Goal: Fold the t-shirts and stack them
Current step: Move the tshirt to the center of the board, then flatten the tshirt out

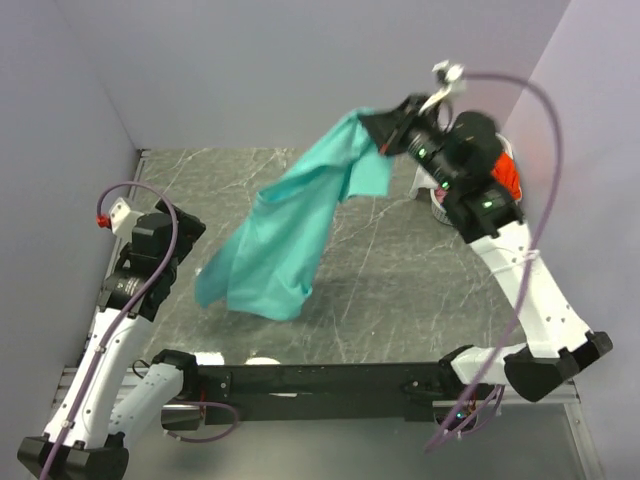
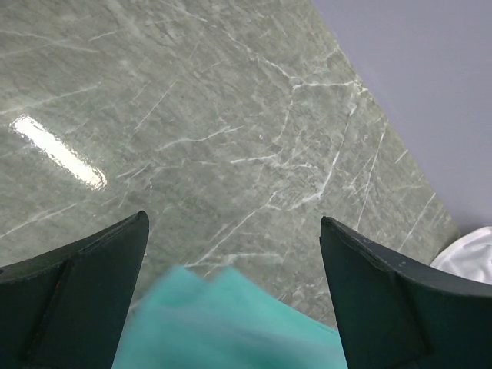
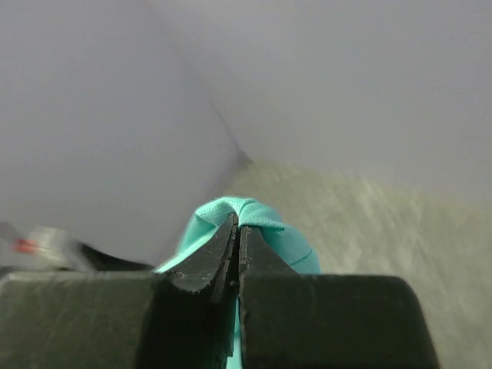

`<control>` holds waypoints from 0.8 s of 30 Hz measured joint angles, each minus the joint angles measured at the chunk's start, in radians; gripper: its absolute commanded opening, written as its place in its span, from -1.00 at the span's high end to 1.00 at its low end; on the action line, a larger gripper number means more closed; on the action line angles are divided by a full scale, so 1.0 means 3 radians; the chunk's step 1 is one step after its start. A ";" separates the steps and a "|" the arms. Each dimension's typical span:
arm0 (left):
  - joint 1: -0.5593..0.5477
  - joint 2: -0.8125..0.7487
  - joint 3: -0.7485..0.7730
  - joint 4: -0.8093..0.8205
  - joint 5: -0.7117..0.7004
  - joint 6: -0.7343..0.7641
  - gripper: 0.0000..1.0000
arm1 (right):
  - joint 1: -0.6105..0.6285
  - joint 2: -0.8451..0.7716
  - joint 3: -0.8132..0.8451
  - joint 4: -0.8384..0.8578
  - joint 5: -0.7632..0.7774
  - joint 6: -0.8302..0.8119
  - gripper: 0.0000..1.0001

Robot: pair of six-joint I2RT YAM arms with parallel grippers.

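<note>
Right pincer (image 3: 237,228) clenches soft teal t-shirt (image 1: 290,230), draping in limp folds; left pincer (image 2: 232,219) gapes wide.

The t-shirt (image 1: 290,230) hangs from the right gripper (image 1: 385,135) above the table (image 1: 400,285) — left gripper (image 2: 231,227) to its left.

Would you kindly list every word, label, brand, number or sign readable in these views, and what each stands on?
None can be read.
The teal-green cloth t-shirt pinched in the shut right gripper carries no print, and the grey marbled table bears no markings.
The small red tab at the far left is too small to read.
</note>
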 measured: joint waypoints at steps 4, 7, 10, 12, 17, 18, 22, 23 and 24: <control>0.0000 -0.0127 -0.0097 -0.0045 0.0014 -0.0052 -0.99 | -0.0323 -0.0135 -0.1367 0.0136 0.0097 0.0251 1.00; 0.0000 -0.0125 -0.0214 -0.0057 0.0074 -0.0062 -0.99 | -0.0790 0.0079 -0.2227 0.0130 -0.0055 0.0469 1.00; 0.0000 -0.0005 -0.0342 -0.0056 0.0237 -0.0060 -0.99 | -0.1088 0.0329 -0.2742 0.0024 -0.0136 0.0563 1.00; 0.0000 0.0137 -0.0449 -0.0027 0.0392 -0.0057 -0.99 | -0.1128 0.0369 -0.2928 -0.0066 -0.0197 0.0580 1.00; 0.0004 0.0540 -0.0703 0.0064 0.0842 -0.0056 -0.92 | -0.1087 0.0296 -0.2937 -0.0011 -0.0277 0.0535 1.00; 0.0005 0.0615 -0.0753 0.0120 0.0950 -0.0050 -0.90 | -0.1087 0.0280 -0.2934 -0.0008 -0.0277 0.0528 1.00; 0.0005 0.0811 -0.0861 0.0327 0.1258 -0.0003 -0.83 | -0.1087 0.0242 -0.2934 0.0014 -0.0299 0.0498 1.00; 0.0005 0.0871 -0.0867 0.0378 0.1308 0.0017 -0.81 | -0.1087 0.0242 -0.2934 0.0014 -0.0304 0.0495 1.00; 0.0005 0.0937 -0.0868 0.0426 0.1348 0.0033 -0.78 | -0.1087 0.0242 -0.2934 0.0013 -0.0310 0.0488 1.00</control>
